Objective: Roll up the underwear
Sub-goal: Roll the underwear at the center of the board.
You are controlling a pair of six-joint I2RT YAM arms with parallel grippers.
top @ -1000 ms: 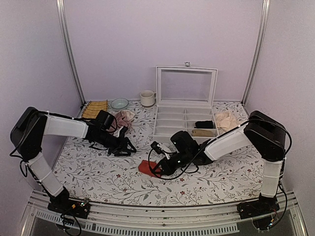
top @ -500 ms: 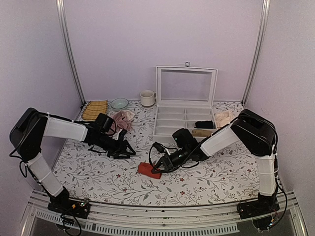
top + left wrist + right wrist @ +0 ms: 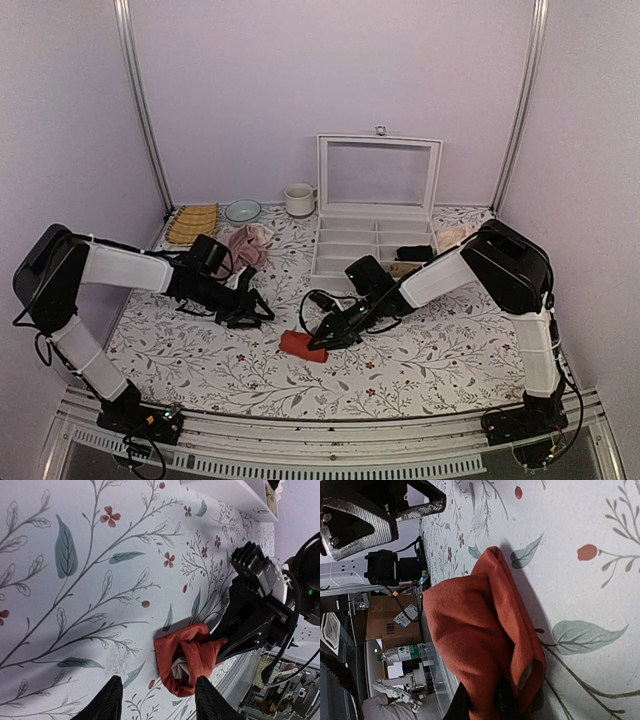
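Note:
The underwear point(image 3: 300, 346) lies as a short red-orange roll on the floral tablecloth, near the front middle. My right gripper point(image 3: 322, 337) is shut on the roll's right end, and red fabric point(image 3: 475, 645) fills its wrist view down to the dark fingers point(image 3: 462, 705). In the left wrist view the roll point(image 3: 182, 660) shows a cream core at its open end, with the right gripper point(image 3: 250, 625) clamped on it from the right. My left gripper point(image 3: 256, 313) is open and holds nothing. It hovers just left of the roll, its fingertips point(image 3: 112, 700) apart from the fabric.
A white compartment box point(image 3: 340, 262) with its lid raised stands at the back right, with a black item point(image 3: 413, 253) inside. A beige cloth point(image 3: 455, 238) lies beside it. A dusty-pink cloth point(image 3: 245, 245), a yellow mat point(image 3: 193, 222), a bowl point(image 3: 242, 211) and a mug point(image 3: 298, 200) sit at the back left.
My right arm has stretched lower and leftward, and the underwear is now a tighter roll. The left gripper has slid nearer the front edge and opened a little wider.

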